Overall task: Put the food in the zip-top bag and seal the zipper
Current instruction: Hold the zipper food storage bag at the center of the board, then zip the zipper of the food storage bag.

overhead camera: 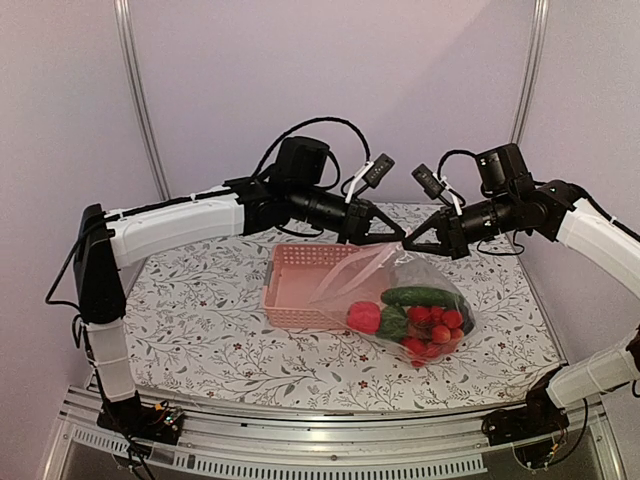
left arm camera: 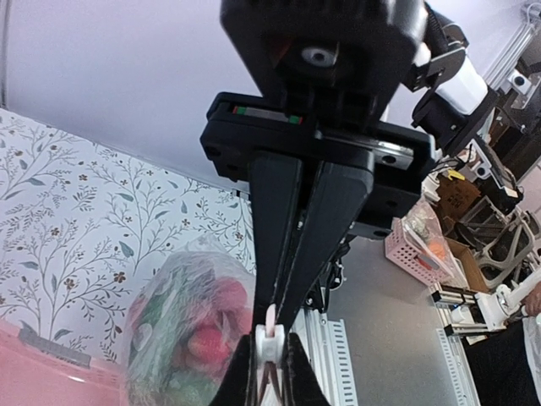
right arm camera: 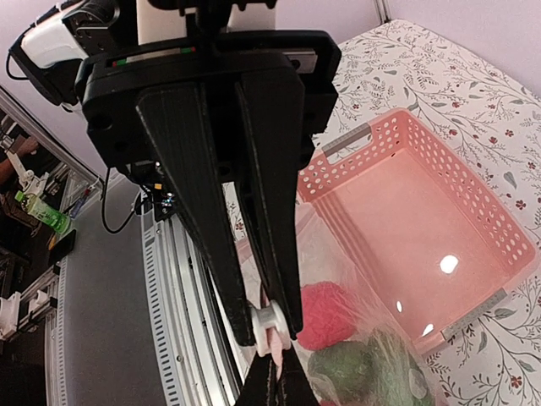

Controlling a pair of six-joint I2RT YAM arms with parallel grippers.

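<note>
The clear zip-top bag (overhead camera: 352, 282) rests on the table with the food inside: a green cucumber (overhead camera: 415, 296), a red-orange piece (overhead camera: 364, 317), a green pepper (overhead camera: 392, 324) and small red fruits (overhead camera: 436, 325). Both grippers meet at its raised top corner. My left gripper (overhead camera: 396, 240) (left arm camera: 277, 320) is shut on the zipper's whitish slider. My right gripper (overhead camera: 411, 244) (right arm camera: 269, 326) is shut on the pinkish end of the zipper strip, which also shows in the left wrist view (left arm camera: 272, 347). The bag and food also show in the left wrist view (left arm camera: 182, 338) and the right wrist view (right arm camera: 372, 355).
The empty pink basket (overhead camera: 296, 285) (right arm camera: 423, 220) stands on the floral table just left of and behind the bag, partly under it. The table's metal front rail (overhead camera: 300, 440) runs along the near edge. The back wall is close behind the arms.
</note>
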